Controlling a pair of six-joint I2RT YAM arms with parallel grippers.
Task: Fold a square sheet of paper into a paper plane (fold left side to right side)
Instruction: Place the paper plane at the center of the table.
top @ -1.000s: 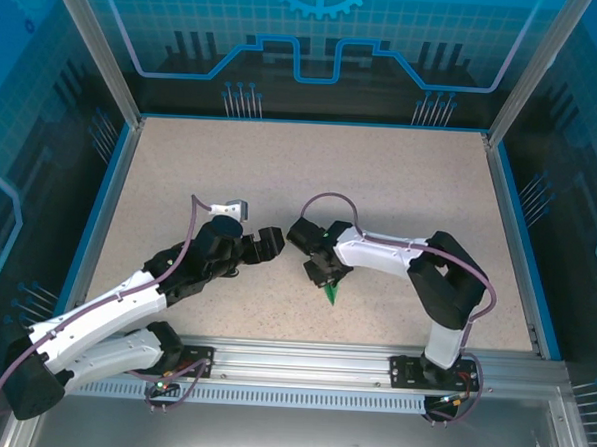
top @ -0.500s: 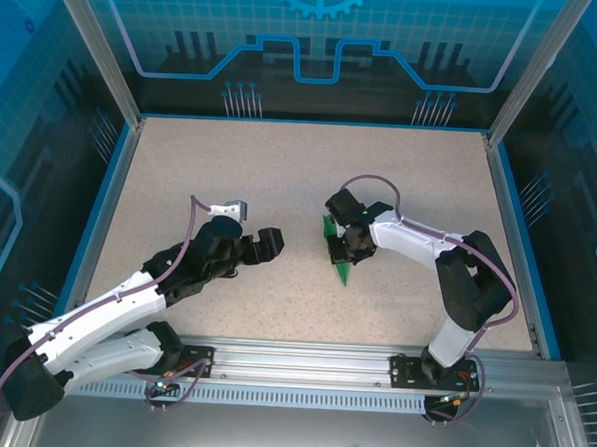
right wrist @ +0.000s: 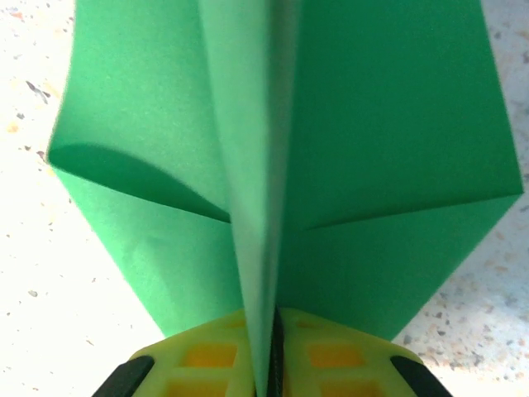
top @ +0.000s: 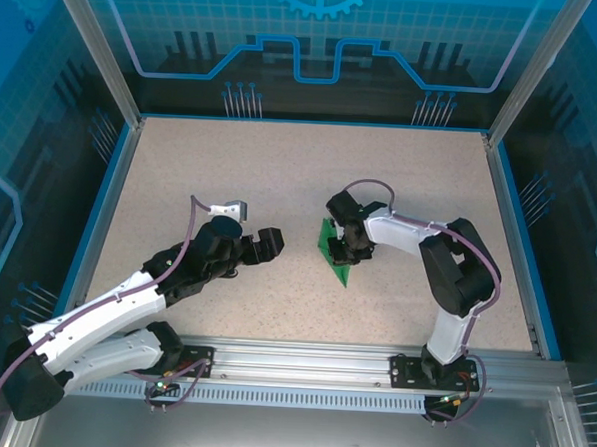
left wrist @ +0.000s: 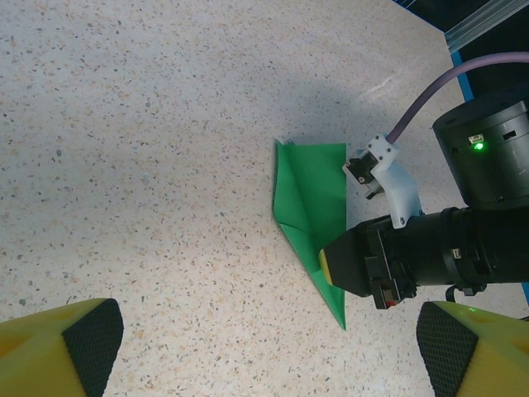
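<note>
The right gripper is pinched tight on the plane along its centre ridge, mid-way across the table, nose toward the near edge. The left gripper hangs wide open and empty nearby. The thin paper may slip the pinch, or the wings may spring apart and undo the crease; dragging could crumple the nose

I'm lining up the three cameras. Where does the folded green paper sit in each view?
Top external: green paper near the centre, slightly right.
Left wrist: centre-right.
Right wrist: across the upper frame.
Shared landmark: the right gripper pinching its middle fold.
</note>
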